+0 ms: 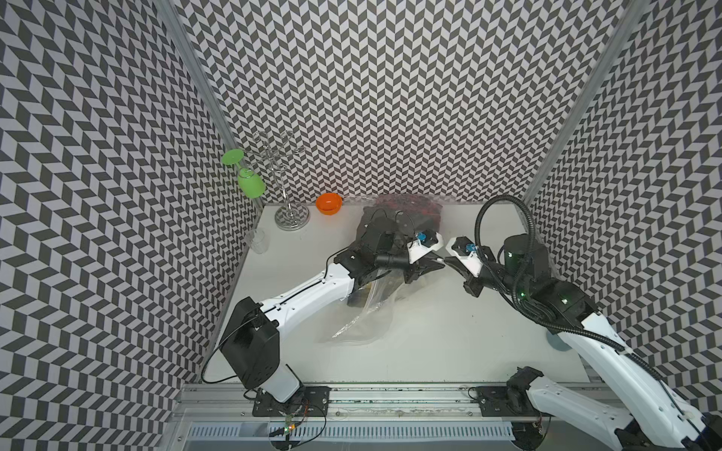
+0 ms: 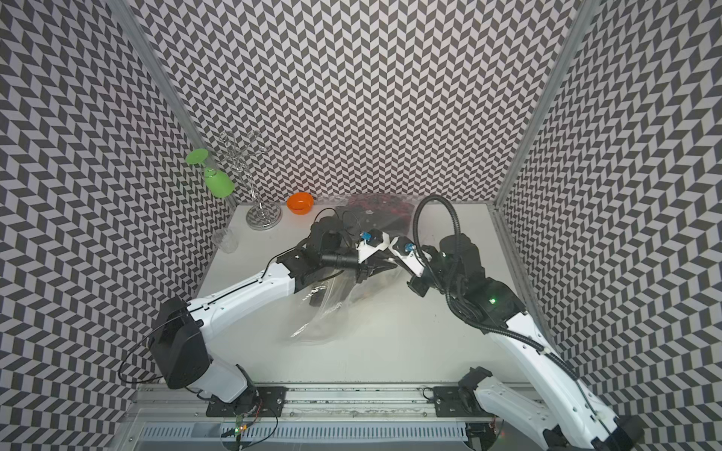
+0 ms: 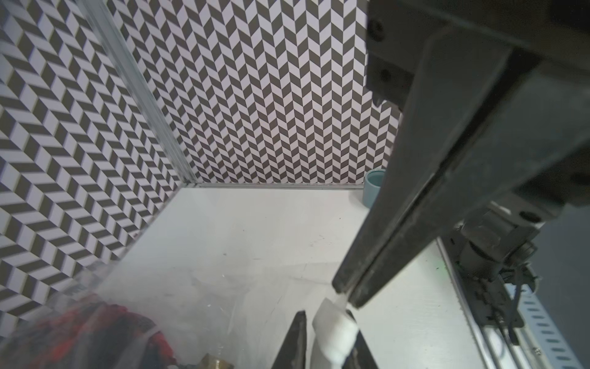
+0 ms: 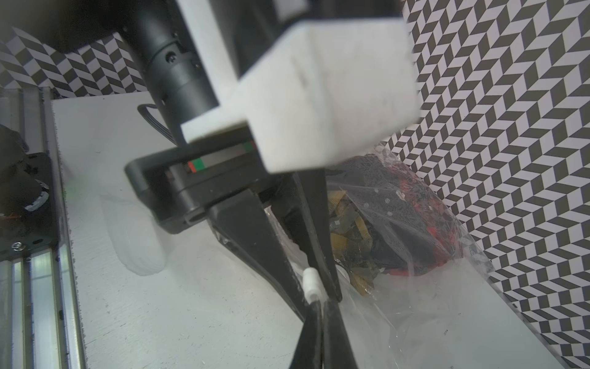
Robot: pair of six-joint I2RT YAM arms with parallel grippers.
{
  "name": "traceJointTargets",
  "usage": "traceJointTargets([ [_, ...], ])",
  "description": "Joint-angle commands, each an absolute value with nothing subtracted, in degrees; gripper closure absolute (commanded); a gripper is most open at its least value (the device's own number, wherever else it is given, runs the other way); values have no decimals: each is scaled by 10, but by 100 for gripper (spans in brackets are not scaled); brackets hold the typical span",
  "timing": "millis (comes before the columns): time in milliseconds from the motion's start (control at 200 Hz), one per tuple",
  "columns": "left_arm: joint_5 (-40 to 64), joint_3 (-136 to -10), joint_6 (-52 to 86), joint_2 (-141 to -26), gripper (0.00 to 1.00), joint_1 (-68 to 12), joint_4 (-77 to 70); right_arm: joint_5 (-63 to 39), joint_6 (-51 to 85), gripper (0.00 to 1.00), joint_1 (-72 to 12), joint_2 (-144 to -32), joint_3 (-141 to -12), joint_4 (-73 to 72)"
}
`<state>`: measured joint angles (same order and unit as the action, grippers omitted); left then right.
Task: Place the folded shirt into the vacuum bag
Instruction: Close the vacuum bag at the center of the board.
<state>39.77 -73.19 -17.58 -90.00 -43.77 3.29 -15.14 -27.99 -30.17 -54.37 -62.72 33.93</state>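
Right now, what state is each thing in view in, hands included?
vacuum bag: lying crumpled on the table; seal unclear.
shirt: inside the bag, bunched.
zip slider: pinched between two fingers.
left hand: shut on the zip slider.
right hand: shut on the bag's edge beside the slider.
green glass: hanging upside down from the rack.
orange bowl: upright, looks empty.
clear cup: upright, looks empty.

You have bare table [image 1: 449,343] open front and right. Centre is blocked: vacuum bag [image 1: 367,312] sprawls there, left gripper [image 1: 438,266] and right gripper [image 1: 449,260] tip to tip over it. Glass rack [image 1: 291,218], orange bowl [image 1: 329,204], clear cup [image 1: 258,240] crowd far-left corner.
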Motion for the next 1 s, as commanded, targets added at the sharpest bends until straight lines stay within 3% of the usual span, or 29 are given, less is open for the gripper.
traceJointTargets([
  [0, 405, -742, -188, -886, 97, -431, 53, -154, -275, 100, -298, -538, -627, 312],
  [210, 415, -716, -182, -868, 100, -417, 49, -203, -278, 100, -298, -541, -623, 316],
  [305, 411, -719, -179, -862, 100, -415, 46, -201, -286, 86, -298, -543, -619, 332],
  [436, 418, -715, -186, -851, 100, -412, 47, -166, -302, 77, -297, -535, -606, 345],
  [996, 444, -719, -202, -857, 100, -418, 63, -201, -304, 77, -299, -575, -634, 326],
])
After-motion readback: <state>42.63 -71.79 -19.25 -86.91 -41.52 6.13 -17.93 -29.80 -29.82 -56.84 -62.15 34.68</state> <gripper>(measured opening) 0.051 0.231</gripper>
